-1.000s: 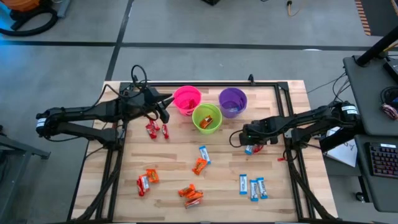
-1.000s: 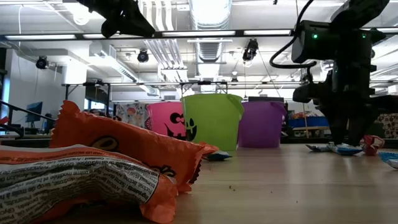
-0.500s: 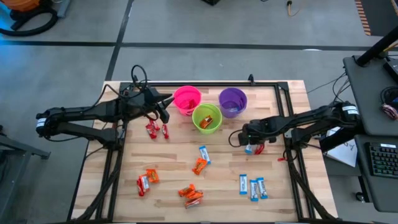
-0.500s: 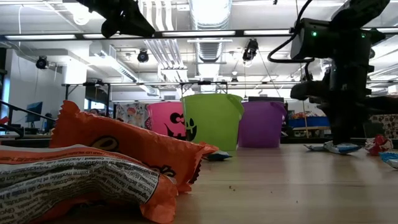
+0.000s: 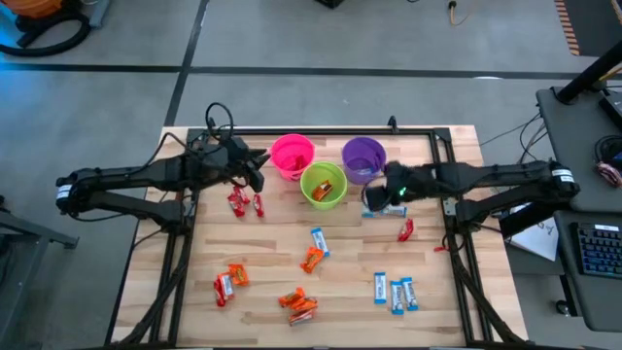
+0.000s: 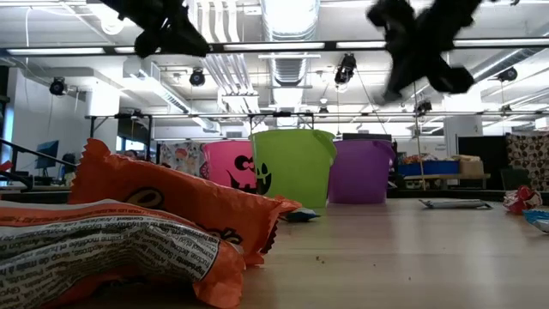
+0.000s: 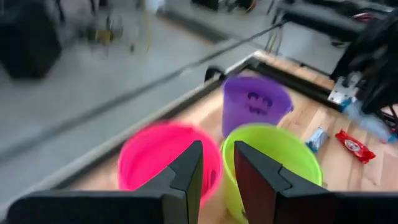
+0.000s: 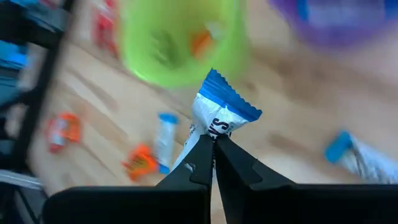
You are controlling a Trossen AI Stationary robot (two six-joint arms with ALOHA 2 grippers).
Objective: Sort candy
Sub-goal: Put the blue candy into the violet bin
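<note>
Right wrist view shows the right end effector (image 8: 214,144) pinched shut on a blue-and-white candy (image 8: 221,117), held by its body with one end sticking out ahead of the fingertips. From overhead that end effector (image 5: 389,191) hangs just beside the purple cup (image 5: 363,157), with the green cup (image 5: 324,183) a little farther off on the same side.

The grip is on the candy's body, but a quick swing could still let the candy slip out before it is over a cup. With the two rims so close to each other, a release made slightly off could drop it in the wrong cup or bounce it off a rim onto the tabletop (image 5: 350,262).

Below and behind the right end effector lie a loose blue candy (image 5: 373,210) and a red candy (image 5: 405,229); neither blocks the way. The left end effector (image 5: 255,171) waits beside the pink cup (image 5: 292,154), fingers partly apart and empty — close to the cups, but not touching them.
</note>
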